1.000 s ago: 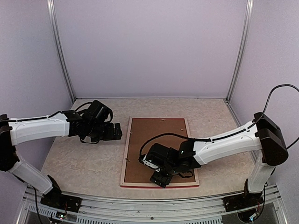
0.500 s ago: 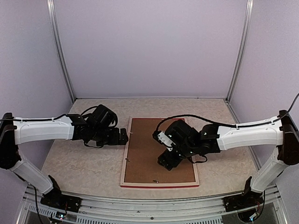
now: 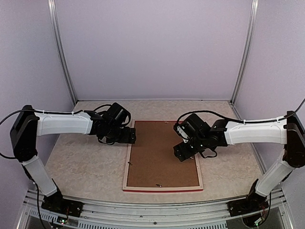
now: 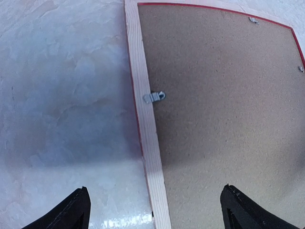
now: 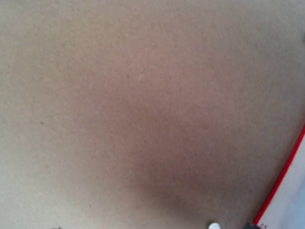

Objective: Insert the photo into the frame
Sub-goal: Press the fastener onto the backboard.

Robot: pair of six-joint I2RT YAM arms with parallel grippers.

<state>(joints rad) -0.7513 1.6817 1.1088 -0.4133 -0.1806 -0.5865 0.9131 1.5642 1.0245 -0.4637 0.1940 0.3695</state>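
Note:
The frame (image 3: 127, 168) lies face down on the table, pale wood back up and red edge showing, with a brown backing board (image 3: 159, 157) filling it. The photo is hidden. My left gripper (image 3: 128, 138) hovers open over the frame's left rail (image 4: 143, 71), one fingertip (image 4: 78, 210) over the table and the other over the board (image 4: 224, 105). My right gripper (image 3: 183, 151) hangs close above the board's right side (image 5: 143, 95), near the red edge (image 5: 281, 181). Its jaws stand wide with nothing between them, and only their tips touch the bottom border of the right wrist view.
A small metal clip (image 4: 154, 97) sits on the left rail, turned onto the board. Further clips show at the far edge (image 4: 252, 20) and near edge (image 3: 159, 185). Pale marbled tabletop (image 3: 81, 167) surrounds the frame; walls enclose three sides.
My left gripper has slid right to the frame's upper left rail. My right gripper has travelled from the board's near edge up toward its far right side.

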